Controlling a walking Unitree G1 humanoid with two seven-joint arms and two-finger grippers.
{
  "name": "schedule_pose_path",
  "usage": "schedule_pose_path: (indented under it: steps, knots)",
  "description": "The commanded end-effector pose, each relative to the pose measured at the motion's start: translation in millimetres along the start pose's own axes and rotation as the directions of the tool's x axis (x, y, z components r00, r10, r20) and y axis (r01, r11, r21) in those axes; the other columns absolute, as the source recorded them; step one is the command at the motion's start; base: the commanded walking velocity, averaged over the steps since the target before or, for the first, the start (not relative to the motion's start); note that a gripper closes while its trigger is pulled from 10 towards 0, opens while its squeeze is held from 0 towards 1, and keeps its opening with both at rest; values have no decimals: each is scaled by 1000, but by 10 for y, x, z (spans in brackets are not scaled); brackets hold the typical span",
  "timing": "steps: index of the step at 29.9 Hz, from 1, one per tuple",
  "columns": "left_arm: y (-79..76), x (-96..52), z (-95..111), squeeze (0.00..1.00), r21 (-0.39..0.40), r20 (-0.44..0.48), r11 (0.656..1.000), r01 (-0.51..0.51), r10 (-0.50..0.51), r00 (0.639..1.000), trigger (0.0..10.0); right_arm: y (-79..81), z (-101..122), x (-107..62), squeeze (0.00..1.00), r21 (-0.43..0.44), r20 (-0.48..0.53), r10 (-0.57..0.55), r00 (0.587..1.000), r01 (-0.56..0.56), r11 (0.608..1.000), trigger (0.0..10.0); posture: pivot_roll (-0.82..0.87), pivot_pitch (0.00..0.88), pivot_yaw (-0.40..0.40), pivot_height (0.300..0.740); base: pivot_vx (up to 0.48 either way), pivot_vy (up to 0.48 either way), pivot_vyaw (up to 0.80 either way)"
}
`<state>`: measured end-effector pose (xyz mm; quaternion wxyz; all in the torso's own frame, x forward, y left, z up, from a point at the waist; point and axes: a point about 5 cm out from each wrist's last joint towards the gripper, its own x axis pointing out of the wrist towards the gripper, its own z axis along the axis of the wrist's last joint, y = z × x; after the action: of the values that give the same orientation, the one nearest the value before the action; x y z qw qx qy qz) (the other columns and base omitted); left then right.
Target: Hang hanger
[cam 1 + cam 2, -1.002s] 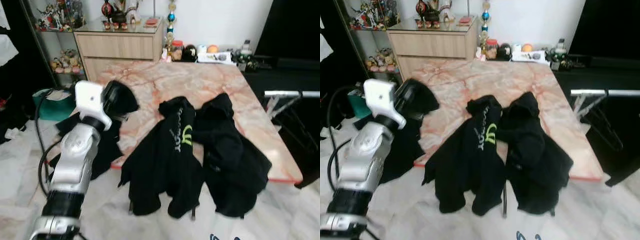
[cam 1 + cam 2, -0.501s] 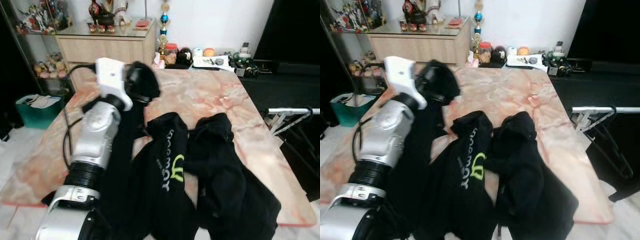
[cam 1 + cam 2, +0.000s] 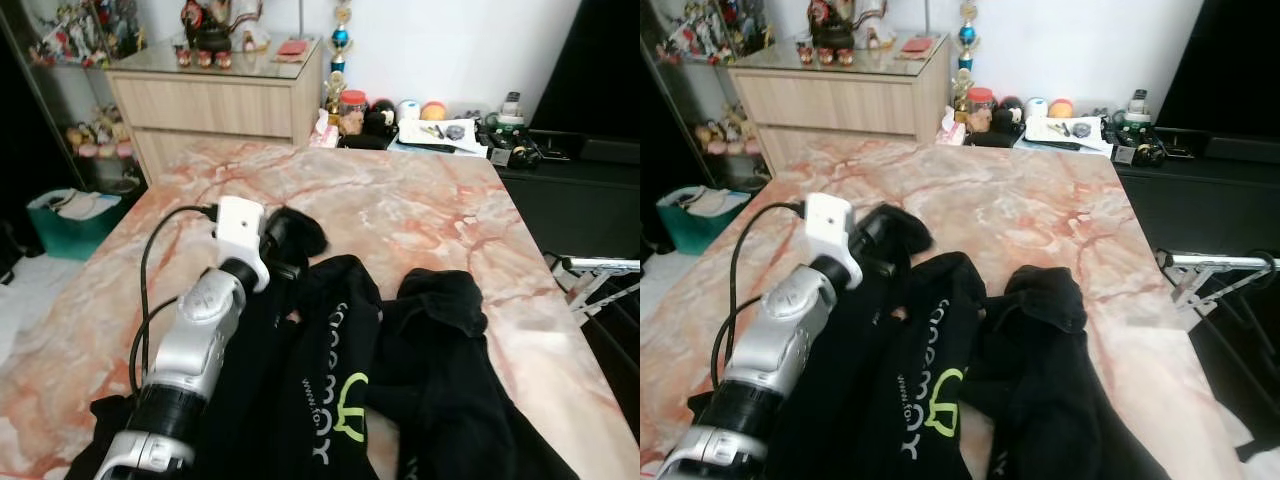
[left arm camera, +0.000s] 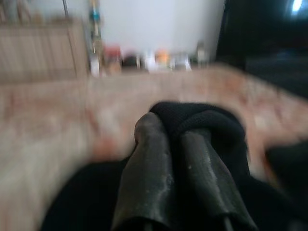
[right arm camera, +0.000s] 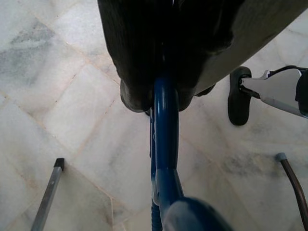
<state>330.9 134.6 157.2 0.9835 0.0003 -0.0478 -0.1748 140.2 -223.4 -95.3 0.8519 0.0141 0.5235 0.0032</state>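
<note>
Left gripper (image 4: 185,144) clamped on a fold of a black fabric garment (image 3: 255,400), now lower and nearer the frame centre than half a second ago; camera also closer over the pink marble table (image 3: 400,210). Reads as laying the garment down on the table.

Right gripper (image 5: 166,103) pinches the blue plastic hanger (image 5: 166,159), held low over the pale tiled floor (image 5: 57,96).

Open slab in the upper half; table edge and silver drying-rack bar (image 3: 1215,260) at right, wooden cabinet (image 3: 215,105) upper left.

marble table (image 3: 420,210), black garments (image 3: 400,390) on it
</note>
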Motion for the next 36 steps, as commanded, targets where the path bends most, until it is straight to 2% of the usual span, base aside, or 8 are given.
schedule_pose_path:
  steps: [1, 4, 13, 14, 15, 16, 22, 36]
  knots:
    - [-21, -122, -57, 1000, 0, -30, 1000, -4, 4, 1000, 10000, 14, -15, 1, 0, -7, -7, 6, 1000, -6, 1000, 10000, 238, 0, -7, 740, 0, 0, 0]
    - [-24, -163, -82, 1000, -2, -38, 1000, -7, 7, 999, 10000, 13, -16, 1, 0, -7, -8, 6, 1000, -6, 1000, 10000, 238, 0, -7, 740, 0, 0, 0]
    - [146, -596, -235, 1000, 62, -102, 995, -84, 90, 991, 10000, 9, -24, -1, 0, -12, -10, 7, 1000, -7, 1000, 10000, 242, 0, -5, 740, 0, 0, 0]
    - [191, -681, -244, 322, 60, -101, 991, -121, 126, 987, 10000, 6, -25, -2, 0, -12, -10, 7, 1000, -8, 1000, 10000, 247, 0, -9, 740, 0, 0, 0]
    - [191, -681, -244, 322, 60, -101, 991, -121, 126, 987, 10000, 6, -25, -2, 0, -12, -10, 7, 1000, -8, 1000, 10000, 247, 0, -9, 740, 0, 0, 0]
    - [233, -762, -254, 0, 59, -97, 986, -159, 164, 982, 10000, 2, -25, -3, 0, -13, -10, 7, 1000, -8, 1000, 10000, 255, 0, -15, 740, 0, 0, 0]
    - [258, -923, -278, 0, 91, -109, 972, -217, 226, 968, 10000, -8, -25, -6, 0, -18, -11, 7, 1000, -7, 1000, 10000, 258, 0, -19, 740, 0, -53, 0]
    - [220, -911, -270, 0, 100, -107, 973, -207, 218, 970, 10000, -14, -51, -8, 0, 27, -19, -8, 1000, 9, 1000, 10000, 252, 0, -18, 740, 0, -468, 0]
